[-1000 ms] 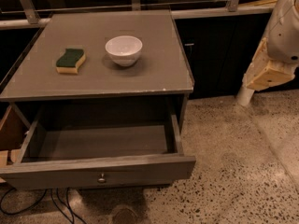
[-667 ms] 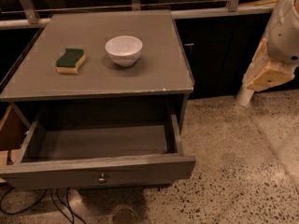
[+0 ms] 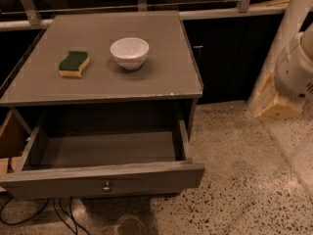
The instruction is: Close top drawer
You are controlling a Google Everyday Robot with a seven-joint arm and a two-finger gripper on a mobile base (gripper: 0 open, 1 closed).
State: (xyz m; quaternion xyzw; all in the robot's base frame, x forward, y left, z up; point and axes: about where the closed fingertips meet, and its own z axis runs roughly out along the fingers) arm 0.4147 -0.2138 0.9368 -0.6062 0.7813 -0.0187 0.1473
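Note:
The top drawer (image 3: 102, 180) of the grey cabinet is pulled wide open and looks empty inside. Its weathered front panel faces me at the bottom of the camera view, with a small round metal knob (image 3: 106, 186) at its centre. A white segment of my arm (image 3: 295, 67) shows at the right edge, well to the right of the drawer and above the floor. My gripper is in view.
On the cabinet top (image 3: 161, 77) stand a white bowl (image 3: 129, 52) and a green-and-yellow sponge (image 3: 74, 63). Black cables (image 3: 58, 212) lie on the speckled floor under the drawer. A pale wooden piece (image 3: 274, 106) stands at the right, and dark cabinets run behind.

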